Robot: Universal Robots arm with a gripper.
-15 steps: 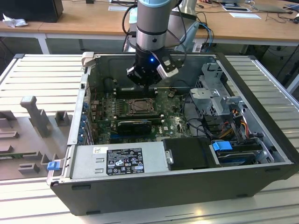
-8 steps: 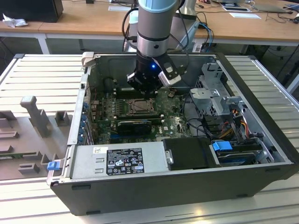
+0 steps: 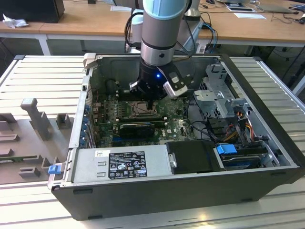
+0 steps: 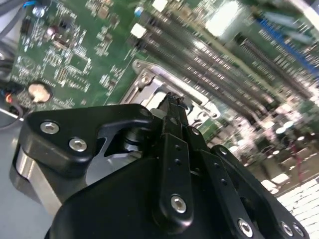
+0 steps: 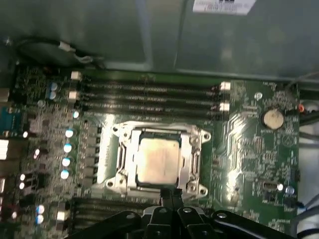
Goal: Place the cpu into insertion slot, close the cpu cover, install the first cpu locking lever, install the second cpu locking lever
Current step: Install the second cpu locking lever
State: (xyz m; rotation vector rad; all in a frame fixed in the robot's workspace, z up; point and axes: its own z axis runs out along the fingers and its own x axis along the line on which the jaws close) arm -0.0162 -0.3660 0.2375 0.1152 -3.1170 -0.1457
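In the first wrist view the cpu (image 5: 157,159), pale silver-beige, lies flat in the insertion slot (image 5: 198,149) on the green motherboard. The silver cpu cover (image 5: 125,155) lies down around it, and the chip shows through its window. My gripper (image 5: 172,195) is shut with nothing between its fingers, its tips at the socket's edge beside the chip. In the second wrist view the closed fingertips (image 4: 174,102) point at the socket's silver metal edging (image 4: 149,79). The exterior view shows the gripper (image 3: 149,104) lowered into the open computer case, just over the socket (image 3: 136,109).
Long black memory slots (image 5: 149,97) run beside the socket. A coin battery (image 5: 272,118) sits on the board. In the case are a power supply (image 3: 121,164), a drive cage (image 3: 221,98) with cables (image 3: 240,124), and a black card (image 3: 138,128). The case walls (image 3: 81,114) surround the workspace.
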